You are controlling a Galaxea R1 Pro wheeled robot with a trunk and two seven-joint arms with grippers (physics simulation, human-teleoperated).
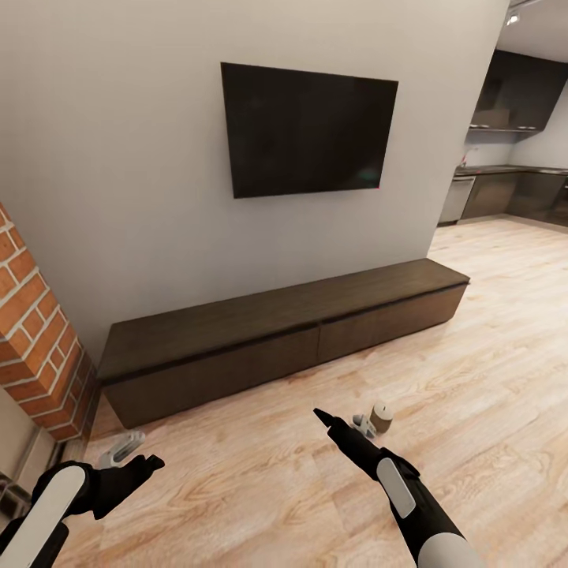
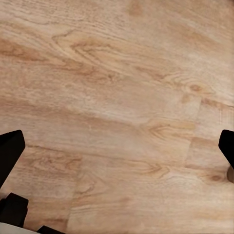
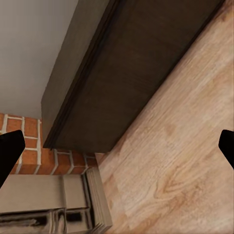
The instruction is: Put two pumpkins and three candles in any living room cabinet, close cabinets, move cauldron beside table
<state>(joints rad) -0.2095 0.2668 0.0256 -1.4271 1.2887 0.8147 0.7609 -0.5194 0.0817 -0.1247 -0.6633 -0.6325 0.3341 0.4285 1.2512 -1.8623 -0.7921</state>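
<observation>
Cabinet (image 1: pixel 284 339) runs along the wall under the TV (image 1: pixel 308 130), every drawer front flush, so whatever's inside is hidden. One candle (image 1: pixel 381 416) stands on the wood floor (image 1: pixel 489 379) in front of it, just past the right gripper (image 3: pixel 117 146). Both that one and the left gripper (image 2: pixel 117 151) have fingers spread wide, nothing held.
</observation>
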